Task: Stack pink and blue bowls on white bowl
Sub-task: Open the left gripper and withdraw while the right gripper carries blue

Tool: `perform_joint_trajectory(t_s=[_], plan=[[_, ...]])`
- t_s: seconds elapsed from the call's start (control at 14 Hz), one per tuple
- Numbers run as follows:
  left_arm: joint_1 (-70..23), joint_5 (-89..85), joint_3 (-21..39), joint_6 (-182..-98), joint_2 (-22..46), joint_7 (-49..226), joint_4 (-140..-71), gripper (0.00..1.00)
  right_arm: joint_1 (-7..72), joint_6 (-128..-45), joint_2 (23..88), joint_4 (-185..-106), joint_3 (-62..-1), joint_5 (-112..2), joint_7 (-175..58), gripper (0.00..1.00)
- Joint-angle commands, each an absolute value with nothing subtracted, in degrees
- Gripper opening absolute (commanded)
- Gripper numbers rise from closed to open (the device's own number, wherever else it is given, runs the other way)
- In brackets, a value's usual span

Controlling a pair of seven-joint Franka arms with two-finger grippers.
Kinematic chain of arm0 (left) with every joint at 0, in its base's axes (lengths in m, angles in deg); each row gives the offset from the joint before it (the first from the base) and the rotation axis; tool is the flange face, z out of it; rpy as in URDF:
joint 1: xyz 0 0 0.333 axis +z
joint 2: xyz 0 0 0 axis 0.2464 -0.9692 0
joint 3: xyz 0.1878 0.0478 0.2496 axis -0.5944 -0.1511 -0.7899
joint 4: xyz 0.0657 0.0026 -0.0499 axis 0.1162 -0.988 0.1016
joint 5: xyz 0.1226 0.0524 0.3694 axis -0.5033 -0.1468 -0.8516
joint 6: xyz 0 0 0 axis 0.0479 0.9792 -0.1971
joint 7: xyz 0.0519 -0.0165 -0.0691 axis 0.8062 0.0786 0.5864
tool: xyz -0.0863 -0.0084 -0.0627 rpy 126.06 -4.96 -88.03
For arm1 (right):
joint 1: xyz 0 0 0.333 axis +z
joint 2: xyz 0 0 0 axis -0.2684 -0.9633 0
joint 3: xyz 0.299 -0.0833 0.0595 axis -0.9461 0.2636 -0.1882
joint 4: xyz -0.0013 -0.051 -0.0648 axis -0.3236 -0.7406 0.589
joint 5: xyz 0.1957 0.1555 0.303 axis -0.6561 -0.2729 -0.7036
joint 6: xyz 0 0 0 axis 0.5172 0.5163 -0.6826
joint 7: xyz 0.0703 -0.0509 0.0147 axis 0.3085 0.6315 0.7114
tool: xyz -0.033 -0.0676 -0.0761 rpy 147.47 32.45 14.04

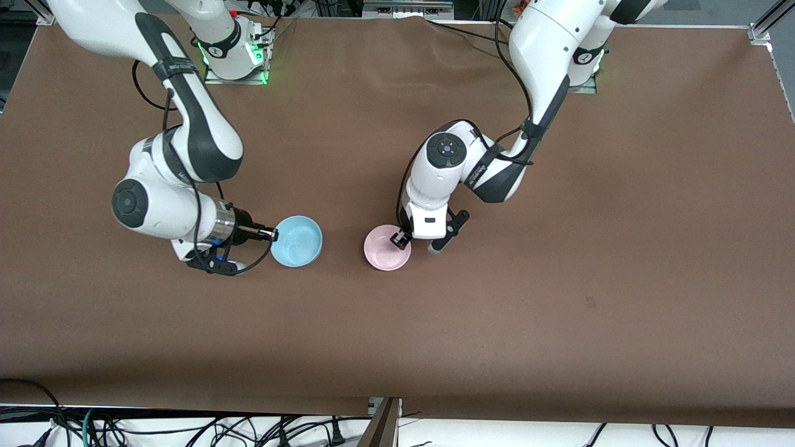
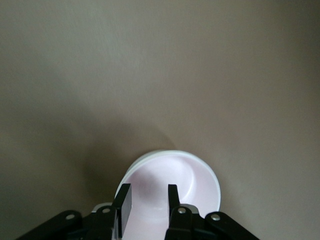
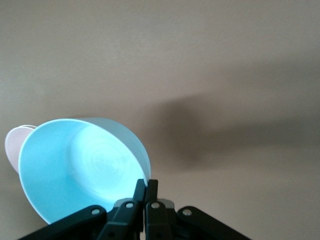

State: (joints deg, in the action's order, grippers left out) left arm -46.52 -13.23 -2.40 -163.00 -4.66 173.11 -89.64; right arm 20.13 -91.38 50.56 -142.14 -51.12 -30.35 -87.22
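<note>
The pink bowl sits directly under my left gripper, apparently nested in the white bowl, whose rim just shows beneath it. The left fingers stand parted astride the pink rim, gripping nothing. My right gripper is pinched tight on the blue bowl, carried tilted, toward the right arm's end from the pink one. My worry: that thin rim pinch could slip, or the tilted bowl could clip the left gripper and land crooked. I count one pink, one blue, one white bowl.

White arms, dark joints; black cables; black tools.
</note>
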Motion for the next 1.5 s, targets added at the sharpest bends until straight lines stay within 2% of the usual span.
perform_joint_trajectory(t_s=[0.0, 0.14, 0.36, 0.57, 0.71, 0.93, 1.14, 1.43], plan=[[-44.2, -13.8, -1.7, -151.0, -4.1, 173.5, -81.7, 0.34, 23.3, -93.5, 49.4, -140.8, -51.1, -31.1, -90.2, 0.00], [-42.8, -13.3, -1.5, -143.5, -2.6, 171.0, -77.9, 0.30, 26.6, -95.6, 47.6, -138.8, -51.1, -31.1, -94.6, 0.00], [-39.9, -10.3, -1.5, -128.5, 2.5, 161.6, -73.6, 0.30, 31.0, -97.0, 43.6, -133.2, -51.1, -31.0, -100.0, 0.00], [-33.1, -6.7, -1.5, -114.3, 6.6, 151.5, -67.4, 0.31, 34.6, -98.9, 40.3, -130.1, -51.0, -30.7, -102.7, 0.00], [-26.6, -6.0, -1.4, -107.5, 9.5, 142.1, -66.0, 0.31, 36.0, -101.3, 39.2, -130.0, -50.9, -30.1, -103.6, 0.00], [-16.0, -5.5, -1.6, -101.0, 12.7, 122.5, -66.1, 0.31, 36.3, -102.2, 37.7, -130.0, -50.8, -28.9, -103.5, 0.00], [-8.2, -6.4, -2.1, -100.0, 14.2, 106.5, -66.8, 0.34, 36.8, -102.2, 37.4, -130.1, -50.8, -27.6, -103.5, 0.00], [-6.4, -10.6, -1.9, -101.5, 15.1, 98.8, -71.5, 0.36, 37.4, -102.2, 36.4, -130.1, -50.8, -27.6, -103.5, 0.00]])
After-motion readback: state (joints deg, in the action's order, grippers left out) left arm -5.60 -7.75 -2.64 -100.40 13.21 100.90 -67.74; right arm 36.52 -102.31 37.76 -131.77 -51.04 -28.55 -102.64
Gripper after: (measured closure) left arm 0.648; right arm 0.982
